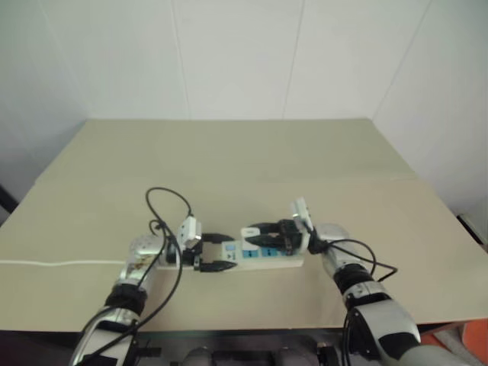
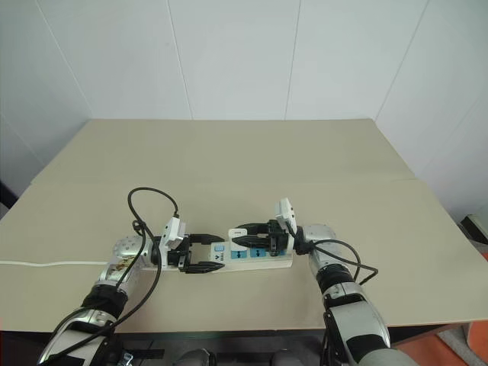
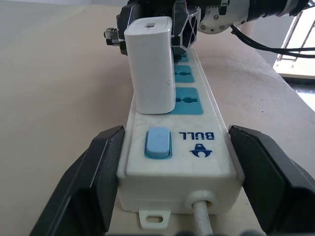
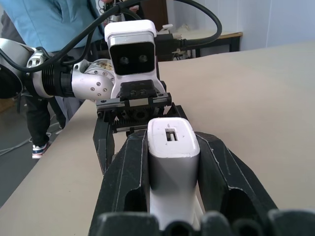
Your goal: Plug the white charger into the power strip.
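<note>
Gripping the white charger (image 4: 173, 152) between its two black fingers, the right gripper (image 2: 252, 238) is reaching in level from the three o'clock side of the power strip (image 2: 252, 259). The charger is standing upright over the strip's blue sockets, its lower end down against the socket nearest the switch (image 3: 158, 142); whether the prongs are fully seated is hidden. The left gripper (image 2: 204, 252) is coming in from nine o'clock and is clamping the strip's switch end, one finger pressing on each long side. The strip is lying lengthwise near the front edge of the tan table (image 1: 229, 152), its white cord (image 1: 53, 263) trailing off toward nine o'clock. A person in a blue top (image 4: 54, 19) is standing off the table's nine o'clock end.
</note>
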